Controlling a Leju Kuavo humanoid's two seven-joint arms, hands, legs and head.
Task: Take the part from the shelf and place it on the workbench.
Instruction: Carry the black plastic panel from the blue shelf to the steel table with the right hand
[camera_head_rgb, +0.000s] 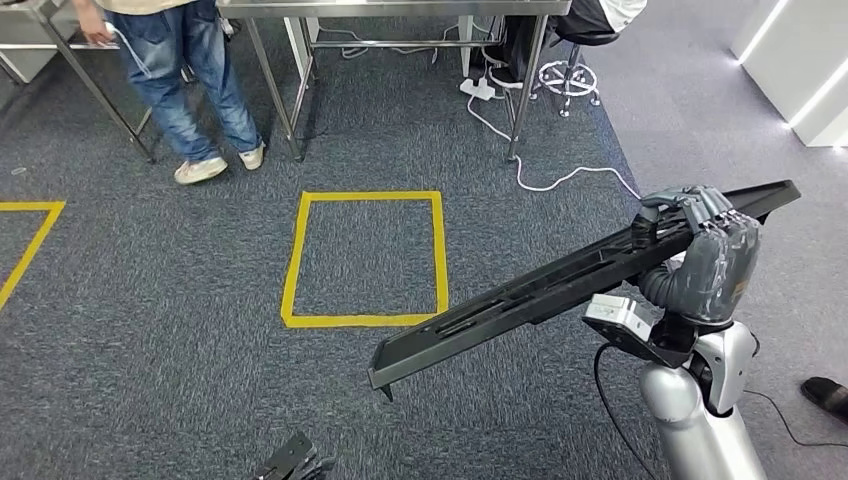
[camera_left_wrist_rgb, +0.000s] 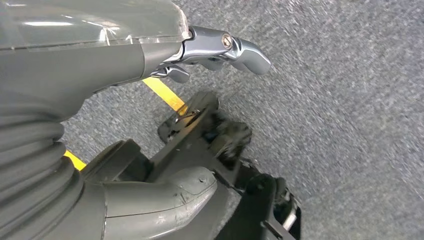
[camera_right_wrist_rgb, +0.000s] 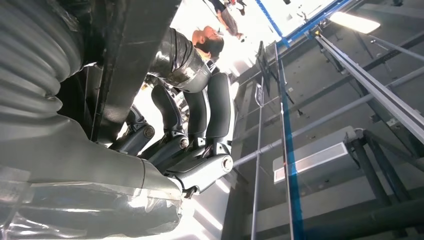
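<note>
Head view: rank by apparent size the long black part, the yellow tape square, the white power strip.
1. Long black plastic part held by the right robot hand; nearness to the camera inflates it.
2. Yellow tape square on the carpet.
3. White power strip, clearly smallest.

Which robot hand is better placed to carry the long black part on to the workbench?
The right robot hand, probably. It already grips the long black part near one end, holding it above the carpet. The left robot hand hangs low over the carpet, holding nothing.
</note>
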